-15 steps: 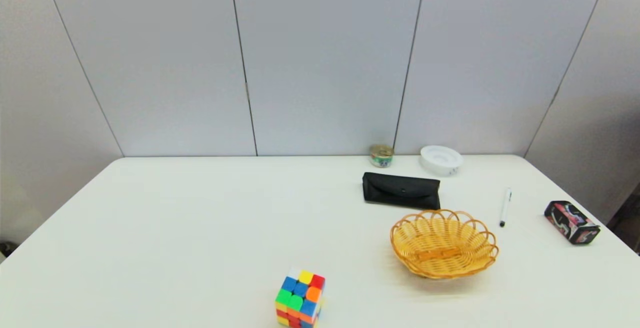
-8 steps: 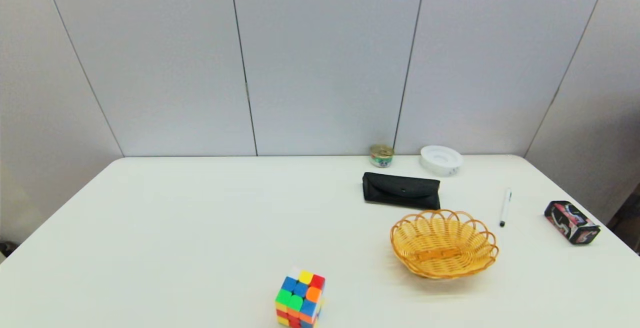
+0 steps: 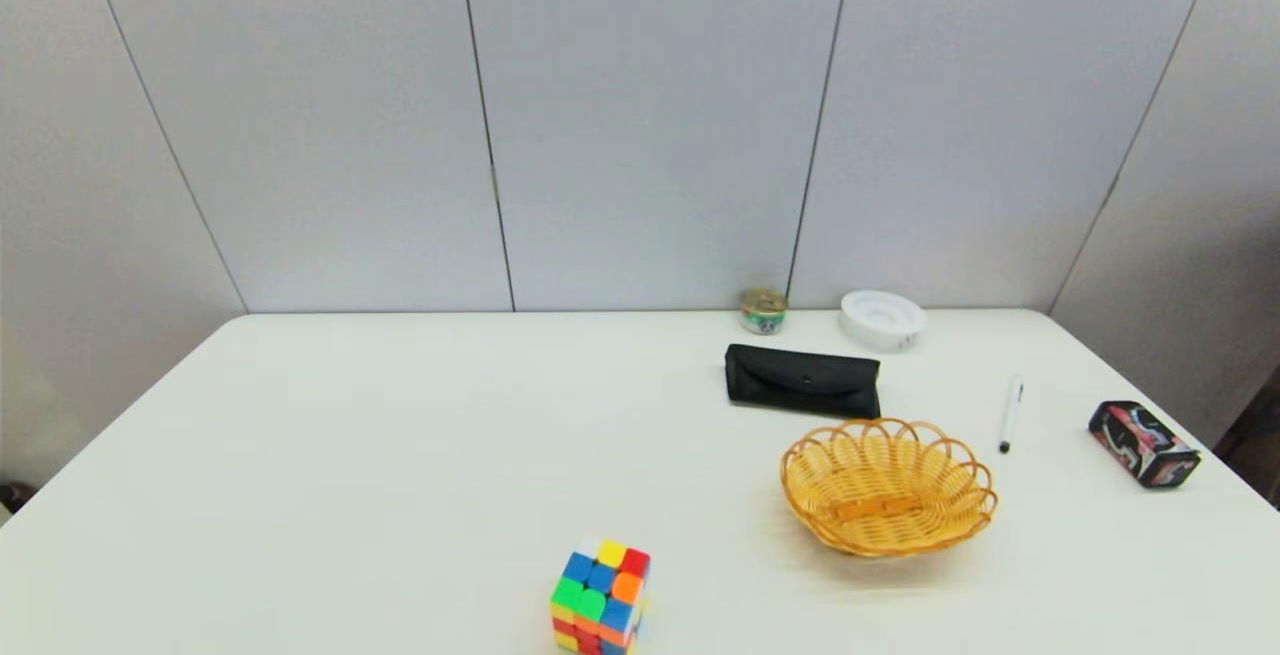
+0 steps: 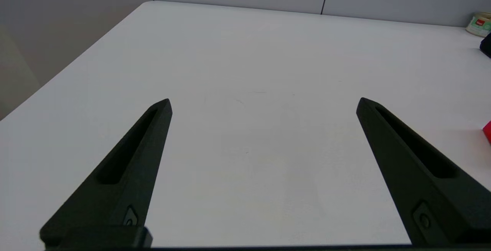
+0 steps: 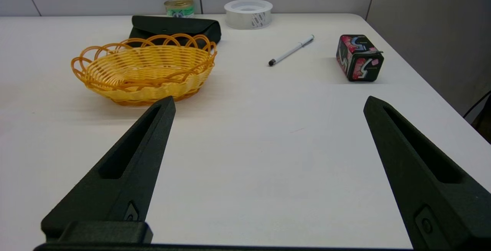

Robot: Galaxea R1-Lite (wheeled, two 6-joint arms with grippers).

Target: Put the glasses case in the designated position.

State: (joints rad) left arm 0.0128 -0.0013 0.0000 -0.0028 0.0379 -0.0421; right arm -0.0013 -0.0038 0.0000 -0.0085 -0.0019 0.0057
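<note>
The glasses case [image 3: 803, 380], a long matte black pouch with a curved flap, lies flat on the white table right of centre, just behind the yellow wicker basket [image 3: 888, 487]. The right wrist view shows the glasses case [image 5: 174, 27] beyond the basket [image 5: 144, 69]. My right gripper [image 5: 268, 103] hangs open over bare table near the front edge, well short of both. My left gripper [image 4: 264, 101] is open too, over bare table on the left side. Neither arm appears in the head view.
A Rubik's cube [image 3: 600, 595] sits near the front centre. A small tin [image 3: 763, 311] and a white tape roll [image 3: 882, 319] stand at the back edge. A pen [image 3: 1010, 414] and a black printed box [image 3: 1143, 443] lie right of the basket, near the table's right edge.
</note>
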